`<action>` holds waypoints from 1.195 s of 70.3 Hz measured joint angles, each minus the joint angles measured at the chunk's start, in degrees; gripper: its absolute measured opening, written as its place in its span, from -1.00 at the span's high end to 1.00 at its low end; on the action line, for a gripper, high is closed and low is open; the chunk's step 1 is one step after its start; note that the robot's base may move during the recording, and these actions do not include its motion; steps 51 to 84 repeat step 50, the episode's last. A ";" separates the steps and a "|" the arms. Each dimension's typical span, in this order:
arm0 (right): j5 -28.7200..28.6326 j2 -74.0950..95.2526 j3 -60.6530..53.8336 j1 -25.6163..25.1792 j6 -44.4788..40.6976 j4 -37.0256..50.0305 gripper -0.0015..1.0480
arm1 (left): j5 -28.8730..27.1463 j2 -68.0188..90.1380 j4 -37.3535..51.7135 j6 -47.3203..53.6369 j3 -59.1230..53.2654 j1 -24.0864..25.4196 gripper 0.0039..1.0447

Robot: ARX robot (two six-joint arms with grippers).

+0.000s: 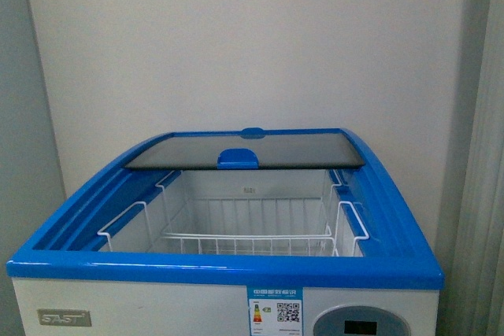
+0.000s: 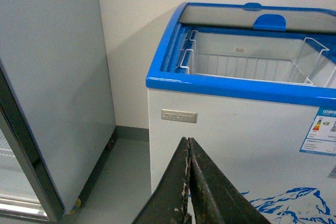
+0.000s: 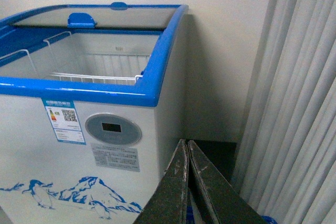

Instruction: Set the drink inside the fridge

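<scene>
The fridge stands straight ahead, a white chest cooler with a blue top rim. Its glass lid is slid to the back, so the front of the well lies open, showing a white wire basket inside. The drink is out of view in every frame. My left gripper is shut and empty, low in front of the fridge's white front wall. My right gripper is also shut with nothing in it, level with the fridge's right front corner.
A tall grey cabinet stands to the left of the fridge, with a strip of grey floor between them. Pale curtains hang to the right. A plain wall rises behind the fridge.
</scene>
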 joint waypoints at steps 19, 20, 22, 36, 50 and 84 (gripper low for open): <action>0.00 0.00 0.00 0.00 0.00 0.00 -0.31 | 0.00 -0.02 0.00 0.02 0.02 0.00 -0.29; 0.00 0.00 0.00 0.00 0.00 0.00 -0.34 | 0.00 -0.02 0.00 0.00 0.00 0.00 -0.33; 0.00 0.00 0.00 0.00 0.00 0.00 -0.44 | 0.00 0.00 0.00 0.00 0.00 0.00 -0.43; 0.00 0.00 0.00 0.00 0.02 0.00 -0.85 | 0.00 -0.02 0.00 0.13 0.02 0.00 -0.84; 0.00 -0.02 0.00 0.00 0.02 0.00 -0.85 | 0.00 0.00 0.00 0.13 0.02 0.00 -0.85; 0.00 -0.02 0.00 0.00 0.02 0.00 -0.85 | 0.00 0.00 0.00 0.13 0.02 0.00 -0.85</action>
